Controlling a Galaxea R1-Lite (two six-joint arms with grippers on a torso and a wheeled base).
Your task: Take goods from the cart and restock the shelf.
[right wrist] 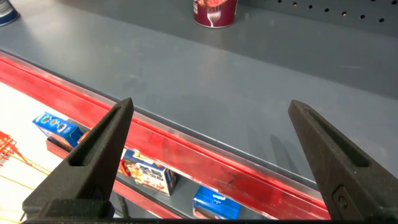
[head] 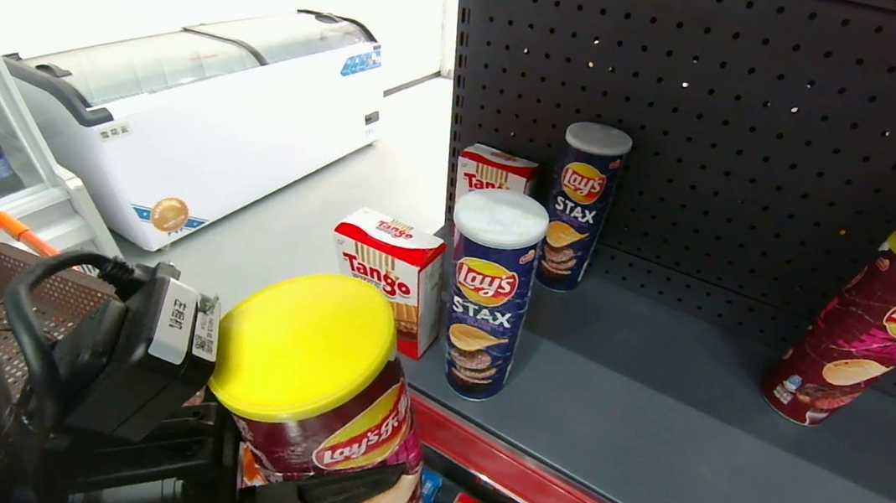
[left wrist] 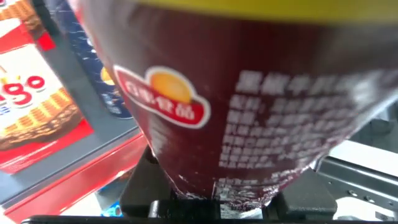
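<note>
Maroon, yellow-lidded cardboard crisp tube [head: 302, 345], clamped in the left pincer [head: 304, 480] at lower left, should land upright on the bare grey shelf [head: 645, 443]; right pincer [right wrist: 211, 106] gapes empty.

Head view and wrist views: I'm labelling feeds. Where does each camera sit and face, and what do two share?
Head view: on the head, looking forward and down at the shelf; left gripper low left holding the yellow-lidded crisp can.
Left wrist view: on the left wrist, facing that can in its own gripper; front wafer box beyond.
Right wrist view: on the right wrist, facing the shelf front past the right gripper, jaws open.
Shared: head and right wrist both show the leaning crisp can.
</note>
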